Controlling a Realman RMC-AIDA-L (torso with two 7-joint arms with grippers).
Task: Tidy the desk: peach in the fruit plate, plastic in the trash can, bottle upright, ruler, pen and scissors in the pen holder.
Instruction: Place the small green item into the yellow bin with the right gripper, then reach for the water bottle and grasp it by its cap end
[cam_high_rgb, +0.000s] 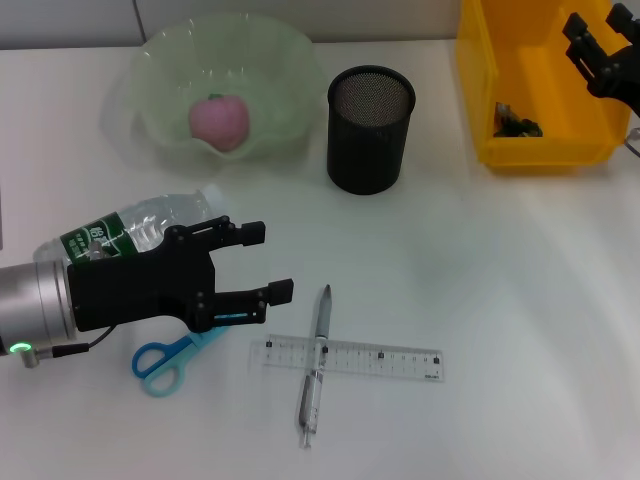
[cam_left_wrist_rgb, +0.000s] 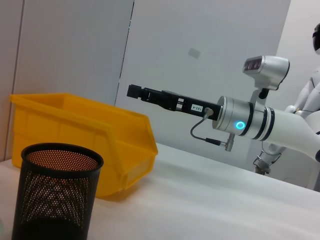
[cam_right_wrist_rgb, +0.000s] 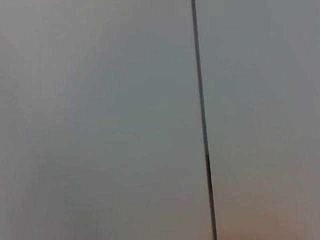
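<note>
The pink peach (cam_high_rgb: 220, 120) rests in the pale green fruit plate (cam_high_rgb: 160, 70). A clear bottle (cam_high_rgb: 135, 228) with a green label lies on its side at the left. My left gripper (cam_high_rgb: 268, 262) hovers open just past it, with nothing between its fingers. Blue scissors (cam_high_rgb: 165, 362) lie beneath the left hand. The pen (cam_high_rgb: 318, 345) lies across the clear ruler (cam_high_rgb: 380, 358) at the front. The black mesh pen holder (cam_high_rgb: 370, 128) (cam_left_wrist_rgb: 55, 195) stands empty. My right gripper (cam_high_rgb: 600, 45) (cam_left_wrist_rgb: 135, 91) hangs open over the yellow trash can (cam_high_rgb: 480, 90) (cam_left_wrist_rgb: 75, 135), where a dark crumpled piece (cam_high_rgb: 515, 125) lies.
The white desk (cam_high_rgb: 500, 300) stretches wide at the front right. The right wrist view holds only a grey wall (cam_right_wrist_rgb: 100, 120) with a dark seam.
</note>
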